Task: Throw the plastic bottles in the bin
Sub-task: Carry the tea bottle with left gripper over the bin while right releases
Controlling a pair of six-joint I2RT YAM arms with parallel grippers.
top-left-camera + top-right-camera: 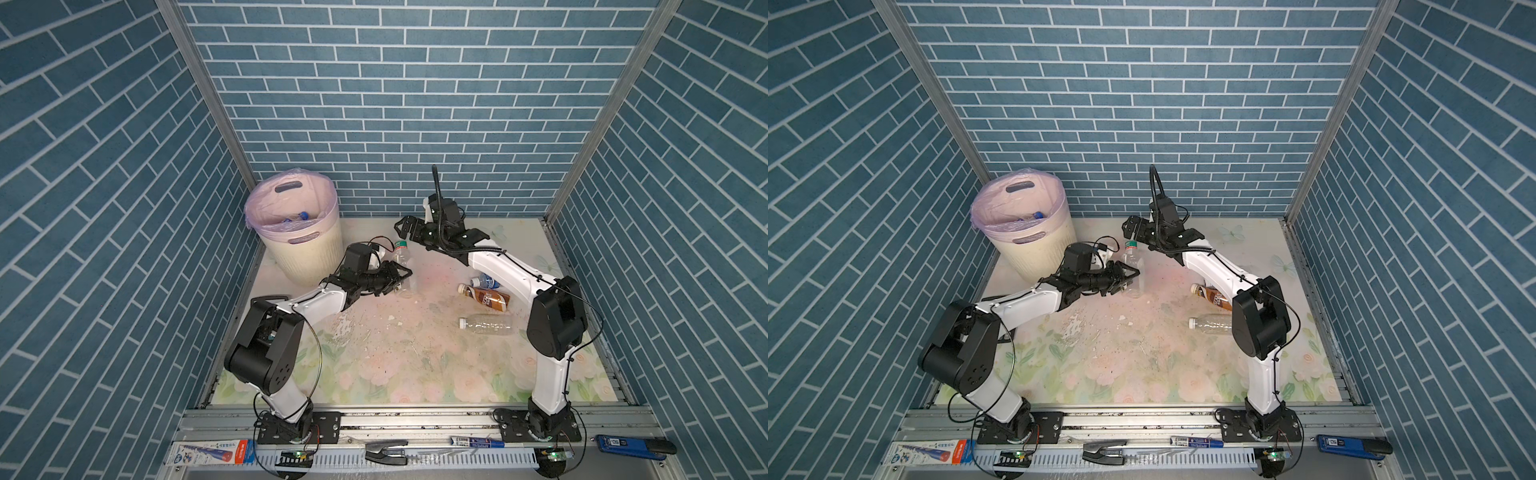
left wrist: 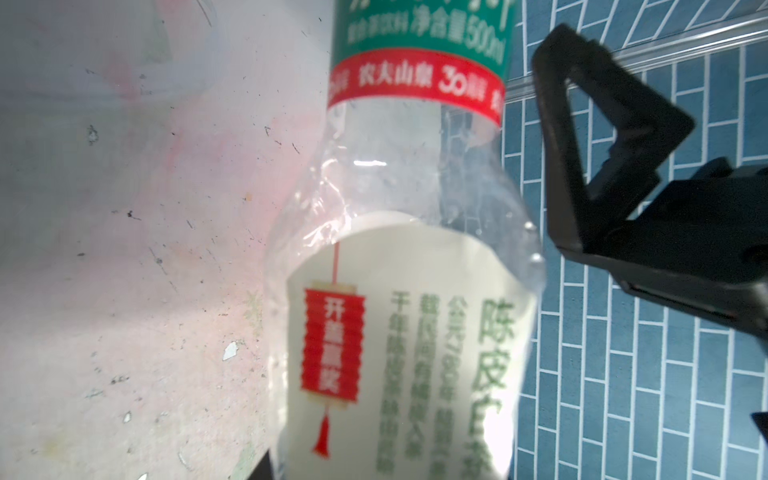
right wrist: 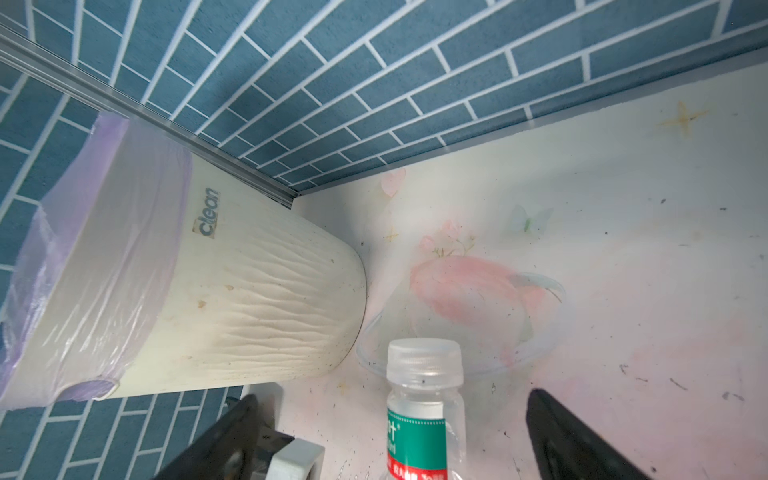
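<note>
Four bottles on table (image 1: 415, 365): green-label bottle (image 1: 401, 254) upright mid-table, squeezed by left gripper (image 1: 401, 281); blue-label bottle (image 1: 487, 282), brown-label bottle (image 1: 487, 297), clear bottle (image 1: 487, 325) lying right. Over its cap (image 3: 424, 354), right gripper (image 1: 405, 232) fingers wide. In bin (image 1: 299, 259) maybe two more, blurry.

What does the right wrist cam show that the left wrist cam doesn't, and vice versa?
Only right wrist: the bin with its pink liner, the clear cap of the green-labelled bottle, and the right gripper open, with fingers spread either side of the neck, not touching it.
Only left wrist: the bottle's lower body with its white lantern-print label, and one black finger of the left gripper at its side.
Both: the same bottle, the table and the blue brick wall.
</note>
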